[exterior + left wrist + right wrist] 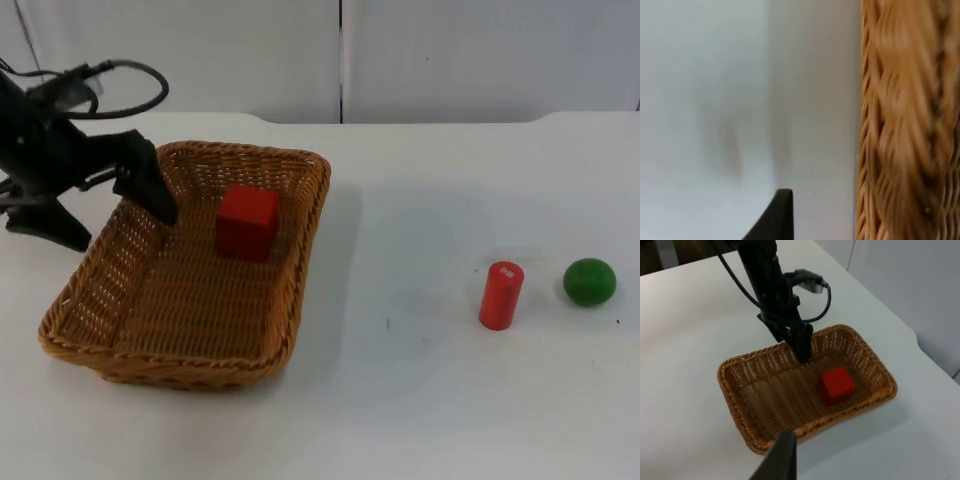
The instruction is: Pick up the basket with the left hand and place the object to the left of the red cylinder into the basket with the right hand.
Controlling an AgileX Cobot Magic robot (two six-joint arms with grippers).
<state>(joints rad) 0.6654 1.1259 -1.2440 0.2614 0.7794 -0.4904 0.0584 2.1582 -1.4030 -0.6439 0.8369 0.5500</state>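
The basket [190, 330] sits on the white table [420, 400] with the red block [247, 222] inside it, the left gripper [150, 205] pinches the basket's left rim, and the red cylinder [500, 295] and green ball [589, 281] stand far off.

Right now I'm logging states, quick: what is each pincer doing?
Left pincer: shut on the basket rim, at its left wall.
Right pincer: above the table, facing the basket; part open.

The white table [420, 400] is carrying a wicker basket [190, 340] at the left, with a red cylinder [500, 295] and green ball [589, 281] lying at the right.
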